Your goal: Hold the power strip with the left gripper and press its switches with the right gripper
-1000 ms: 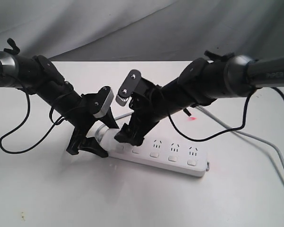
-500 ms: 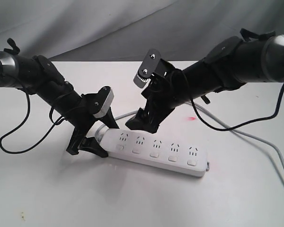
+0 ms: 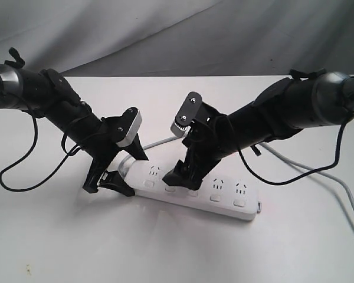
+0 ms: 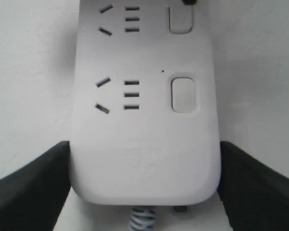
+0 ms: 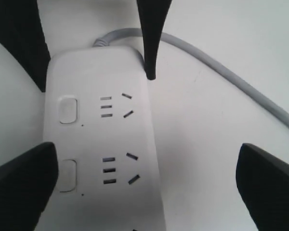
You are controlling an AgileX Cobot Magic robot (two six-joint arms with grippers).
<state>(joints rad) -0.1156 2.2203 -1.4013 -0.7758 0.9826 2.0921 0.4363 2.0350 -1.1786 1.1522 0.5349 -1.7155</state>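
Note:
The white power strip (image 3: 224,194) lies on the white table, its grey cord (image 3: 160,141) leaving the left end. My left gripper (image 3: 119,177) is shut on that cord end; in the left wrist view its black fingers (image 4: 36,185) press both long sides of the strip (image 4: 144,144). My right gripper (image 3: 182,177) stands open and low over the strip. In the right wrist view one finger (image 5: 21,187) overlaps the strip's edge beside the second switch (image 5: 70,175), while the first switch (image 5: 68,109) shows in full. The two rightmost switches (image 3: 215,198) are uncovered.
The grey cord (image 3: 318,171) loops behind the right arm and runs off the right edge of the table. A thin black cable (image 3: 15,177) hangs from the left arm onto the table. Grey cloth backs the scene.
My right gripper rose off the strip's left end, shifted a little to the right, and has come down over the second and third socket groups. The left gripper and the strip have stayed put.

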